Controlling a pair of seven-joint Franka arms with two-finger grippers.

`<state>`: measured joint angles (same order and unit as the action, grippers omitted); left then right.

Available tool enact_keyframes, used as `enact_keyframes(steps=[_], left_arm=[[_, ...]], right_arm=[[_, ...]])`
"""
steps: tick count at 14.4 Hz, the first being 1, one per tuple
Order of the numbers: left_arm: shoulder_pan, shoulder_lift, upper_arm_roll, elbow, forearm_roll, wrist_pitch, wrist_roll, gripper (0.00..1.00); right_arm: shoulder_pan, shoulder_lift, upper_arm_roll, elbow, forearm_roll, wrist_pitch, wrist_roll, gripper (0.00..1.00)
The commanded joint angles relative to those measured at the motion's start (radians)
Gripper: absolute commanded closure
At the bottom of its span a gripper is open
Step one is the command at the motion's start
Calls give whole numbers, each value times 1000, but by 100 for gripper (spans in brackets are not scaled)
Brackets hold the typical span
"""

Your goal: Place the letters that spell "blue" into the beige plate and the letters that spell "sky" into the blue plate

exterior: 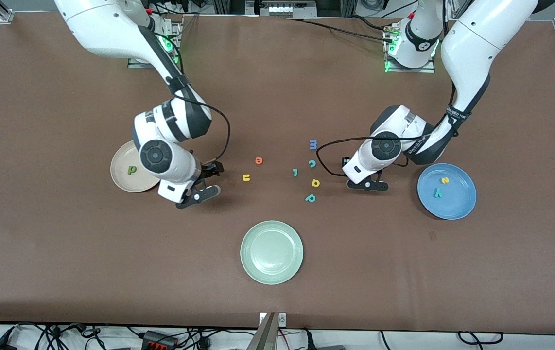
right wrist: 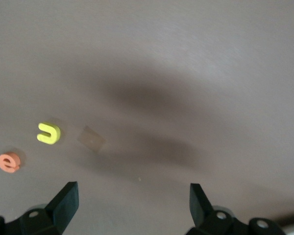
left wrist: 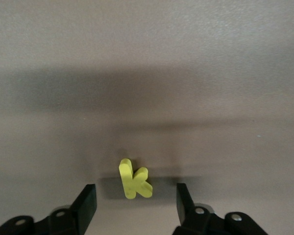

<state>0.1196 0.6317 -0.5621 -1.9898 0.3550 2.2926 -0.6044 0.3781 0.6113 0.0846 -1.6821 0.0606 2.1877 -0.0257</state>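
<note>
Fingers of my left gripper [left wrist: 136, 205] stand apart on either side of the yellow k [left wrist: 134, 179], not touching it; the letter lies on the brown table [exterior: 277, 296] between them, near the blue plate [exterior: 462, 206]. To take it well, I judge I should drop a little lower, keep the letter centred, and close gently so the foam does not squirt out or tip. The blue plate holds the yellow s [exterior: 445, 180] and the teal y [exterior: 437, 192] already, so the k goes beside them.

My right gripper [exterior: 207, 180] hangs wide open and empty over bare table beside the beige plate [exterior: 121, 181], which holds the green b [exterior: 132, 169]. The yellow u [exterior: 246, 177] and orange e [exterior: 258, 160] lie close by it.
</note>
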Motion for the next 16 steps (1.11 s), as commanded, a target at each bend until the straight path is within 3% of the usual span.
enact_keyframes(steps=[1,3,5,8,12,16], left_arm=[[17,3,-7,-6,30,18,0,61],[17,0,-5,-4,30,13,0,80],[23,-7,-5,-3,30,4,0,90],[49,-52,-9,40,32,-114,12,90],[188,-83,-12,187,30,-333,364,90],[330,-50,10,238,35,-355,621,90]], right_arm=[[4,31,1,28,5,21,-196,0],[24,36,23,25,5,29,-340,0],[41,38,46,27,1,32,-469,0],[74,51,46,25,-5,90,-647,0],[85,100,46,25,-10,179,-805,0],[116,122,44,22,-51,245,-830,0]])
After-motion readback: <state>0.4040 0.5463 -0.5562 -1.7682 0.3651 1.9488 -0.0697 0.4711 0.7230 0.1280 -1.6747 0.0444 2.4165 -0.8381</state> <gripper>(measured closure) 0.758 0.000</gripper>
